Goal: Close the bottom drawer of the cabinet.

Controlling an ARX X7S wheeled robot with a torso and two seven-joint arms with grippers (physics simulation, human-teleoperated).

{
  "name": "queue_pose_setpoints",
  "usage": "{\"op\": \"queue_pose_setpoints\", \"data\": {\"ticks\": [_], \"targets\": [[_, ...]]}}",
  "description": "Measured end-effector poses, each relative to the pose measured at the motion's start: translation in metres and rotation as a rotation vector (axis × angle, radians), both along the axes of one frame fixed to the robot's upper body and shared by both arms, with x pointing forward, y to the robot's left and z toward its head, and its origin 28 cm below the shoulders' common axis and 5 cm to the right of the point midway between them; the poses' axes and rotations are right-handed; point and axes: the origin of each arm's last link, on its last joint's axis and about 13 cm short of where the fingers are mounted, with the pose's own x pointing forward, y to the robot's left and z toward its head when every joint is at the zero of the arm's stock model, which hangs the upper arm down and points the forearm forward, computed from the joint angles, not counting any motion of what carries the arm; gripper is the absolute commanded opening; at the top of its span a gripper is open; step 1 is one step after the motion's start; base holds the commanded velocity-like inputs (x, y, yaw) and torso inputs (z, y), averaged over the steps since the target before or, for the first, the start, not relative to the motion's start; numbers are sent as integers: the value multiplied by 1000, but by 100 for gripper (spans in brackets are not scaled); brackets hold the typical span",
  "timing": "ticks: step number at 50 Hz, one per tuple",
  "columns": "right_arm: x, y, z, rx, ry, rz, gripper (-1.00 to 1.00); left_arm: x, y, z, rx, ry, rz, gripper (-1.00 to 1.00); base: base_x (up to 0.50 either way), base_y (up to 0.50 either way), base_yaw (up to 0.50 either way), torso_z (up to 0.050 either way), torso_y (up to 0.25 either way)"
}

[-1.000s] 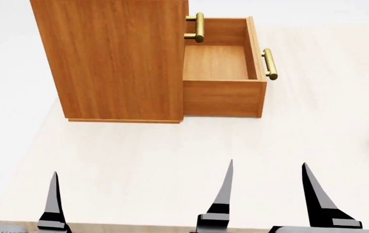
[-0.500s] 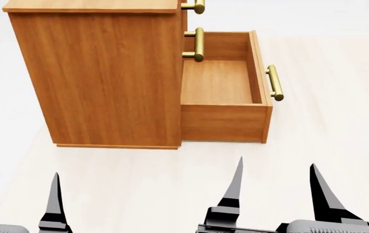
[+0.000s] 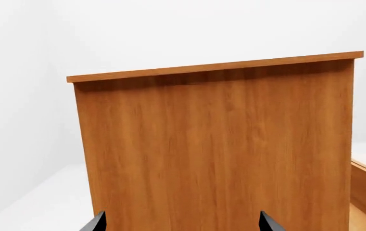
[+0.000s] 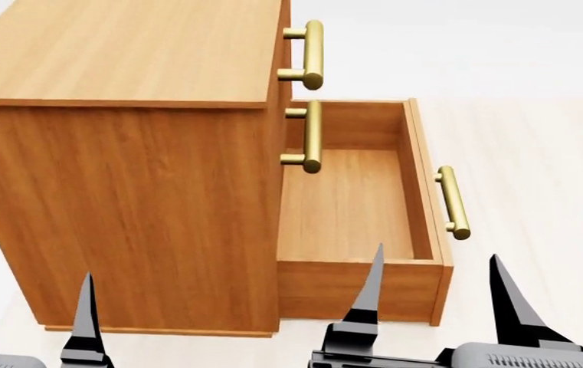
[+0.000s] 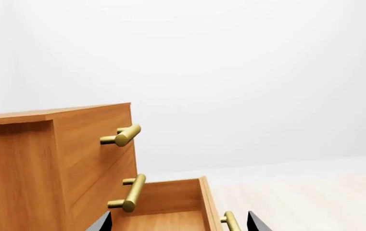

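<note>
The orange-brown cabinet (image 4: 128, 169) stands at the left of the head view, its front facing right. Its bottom drawer (image 4: 358, 207) is pulled far out and is empty, with a brass bar handle (image 4: 453, 202) on its front. The two upper drawers sit shut, each with a brass handle (image 4: 312, 54). My right gripper (image 4: 434, 295) is open and empty, just in front of the drawer's near side. My left gripper (image 4: 25, 307) is open and empty before the cabinet's side (image 3: 215, 149). The right wrist view shows the open drawer (image 5: 170, 211) and its handle (image 5: 230, 222).
The cabinet stands on a pale wooden table top (image 4: 547, 153) that stretches to the right of the drawer. The background is plain white.
The view has moved closer and higher: the cabinet and open drawer now look larger and lower in frame, the cabinet's top shows, and the bowl at the right has left view. Both grippers stay open.
</note>
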Motion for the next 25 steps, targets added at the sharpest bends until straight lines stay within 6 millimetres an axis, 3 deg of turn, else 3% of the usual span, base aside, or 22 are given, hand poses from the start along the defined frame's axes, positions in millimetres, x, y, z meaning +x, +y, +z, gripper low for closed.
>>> {"op": "queue_pose_setpoints", "data": {"ticks": [8, 25], "targets": [[0, 0, -1, -15, -1, -1, 100, -1, 0, -1, 0, 1, -1, 100, 500, 0, 0, 0, 2], [0, 0, 7, -70, -15, -28, 100, -1, -1, -2, -2, 7, -10, 100, 0, 0, 0, 0, 0]]}}
